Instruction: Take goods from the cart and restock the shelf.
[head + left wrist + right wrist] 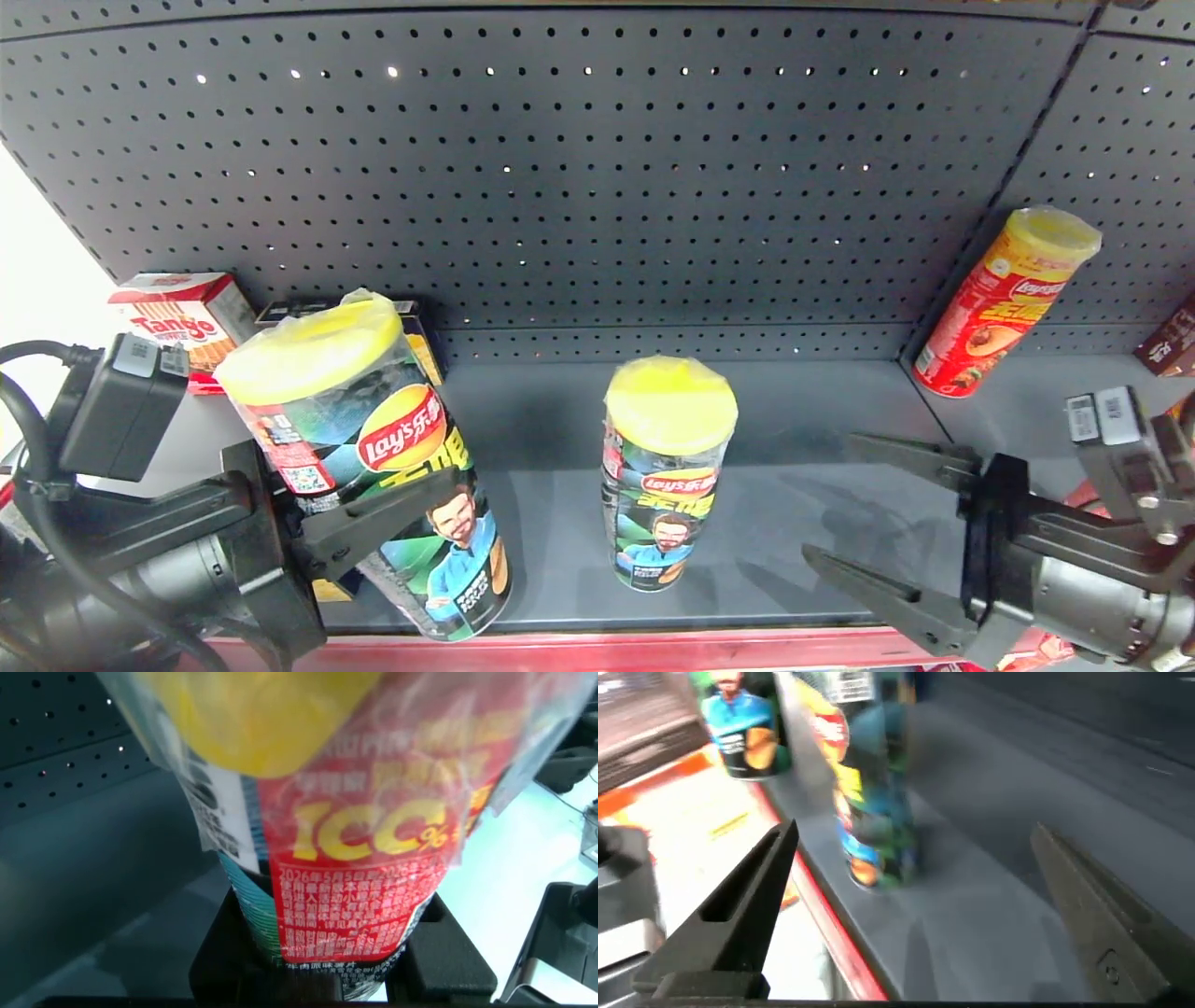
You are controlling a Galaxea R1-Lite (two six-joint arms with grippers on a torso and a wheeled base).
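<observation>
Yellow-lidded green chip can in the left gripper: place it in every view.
Head view: yellow-lidded green chip can, lower left, in left gripper.
Left wrist view: can close ahead.
Right wrist view: can beyond its standing twin.
Shared landmark: grey metal shelf board.

I see a shop: a grey shelf (822, 523) with a holey back wall (560, 187), a chip can (667, 476) at six o'clock, a biscuit box (182, 322) at nine.

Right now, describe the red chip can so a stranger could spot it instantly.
On the pegboard shelf, look far right, beyond the right gripper. The red chip can stands near the back panel there. Its label is red; the middle can and the held can are blue-green.
</observation>
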